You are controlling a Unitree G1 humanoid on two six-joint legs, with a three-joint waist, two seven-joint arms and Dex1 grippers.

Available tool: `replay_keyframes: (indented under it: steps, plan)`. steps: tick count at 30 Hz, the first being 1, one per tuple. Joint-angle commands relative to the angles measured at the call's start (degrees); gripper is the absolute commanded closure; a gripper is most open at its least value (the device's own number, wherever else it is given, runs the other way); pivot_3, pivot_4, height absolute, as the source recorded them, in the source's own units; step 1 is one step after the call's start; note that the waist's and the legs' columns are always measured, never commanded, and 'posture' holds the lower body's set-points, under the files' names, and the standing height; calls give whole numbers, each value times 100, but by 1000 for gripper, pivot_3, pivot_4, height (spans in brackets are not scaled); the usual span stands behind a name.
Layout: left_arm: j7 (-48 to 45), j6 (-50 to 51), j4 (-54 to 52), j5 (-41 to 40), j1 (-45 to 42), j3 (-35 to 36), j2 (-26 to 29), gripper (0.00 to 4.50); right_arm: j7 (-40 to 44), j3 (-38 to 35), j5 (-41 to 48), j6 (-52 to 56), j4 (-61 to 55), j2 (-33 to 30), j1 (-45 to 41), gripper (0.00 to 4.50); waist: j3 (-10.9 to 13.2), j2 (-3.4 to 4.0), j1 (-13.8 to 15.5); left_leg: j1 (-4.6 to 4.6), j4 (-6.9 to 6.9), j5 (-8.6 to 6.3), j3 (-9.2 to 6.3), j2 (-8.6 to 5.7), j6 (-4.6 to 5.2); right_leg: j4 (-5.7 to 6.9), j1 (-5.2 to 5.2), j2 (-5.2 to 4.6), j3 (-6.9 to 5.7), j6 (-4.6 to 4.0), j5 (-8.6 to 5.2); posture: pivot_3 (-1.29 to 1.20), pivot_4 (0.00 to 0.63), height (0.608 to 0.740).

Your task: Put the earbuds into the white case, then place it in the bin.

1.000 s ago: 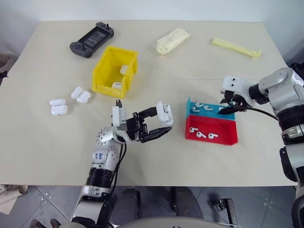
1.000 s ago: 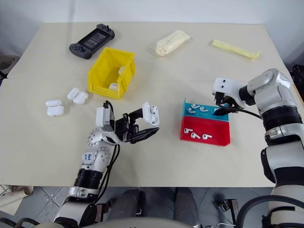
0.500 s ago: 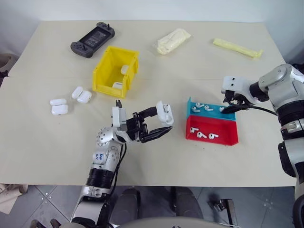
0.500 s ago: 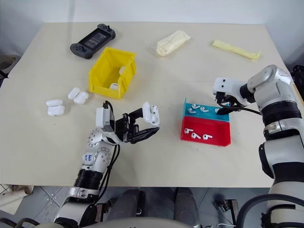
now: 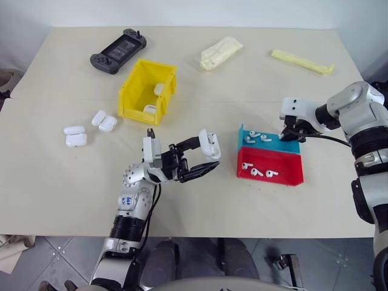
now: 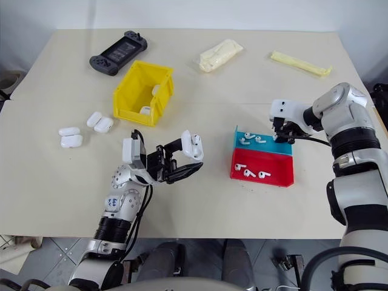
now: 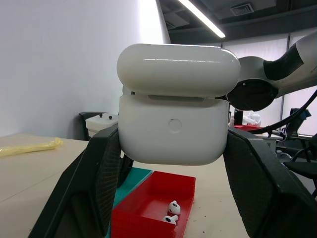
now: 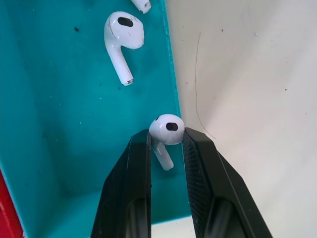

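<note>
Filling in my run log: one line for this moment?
left gripper: holds open white case | right gripper: pinching earbud over blue tray

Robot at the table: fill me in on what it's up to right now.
The left end effector holds a white case up above the table with its lid flipped open. The right end effector has closed on one earbud over the blue tray; more earbuds lie there and in the red tray. The yellow bin already holds two cases, and two more sit beside it.
</note>
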Motion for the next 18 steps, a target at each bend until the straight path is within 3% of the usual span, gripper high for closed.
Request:
replay_keyframes:
  steps: [1, 11, 18]
  plan:
    - [27, -75, -287, -13, 54, -24, 6, 1752, 18, 10, -90, -6, 124, 22, 86, 3785, 0, 0, -1, 0, 0, 0, 0, 0, 0, 0, 0, 0, 0, 0, 0, 0, 150, 740]
    - [24, -58, -310, -28, 44, -15, 21, 1752, 64, -650, 450, 361, -277, -171, -106, 3785, 2, 3, 2, -5, -2, 0, 1, 0, 0, 0, -6, -1, 1, 0, 0, 0, 150, 740]
    - [-19, 107, -210, -97, -112, -40, -9, 1752, 747, -2317, 2568, 1689, -3134, -491, 1412, 3785, 5, 6, 49, -14, -8, -1, -7, -1, 0, -8, -7, -1, -10, 0, 0, 0, 150, 740]
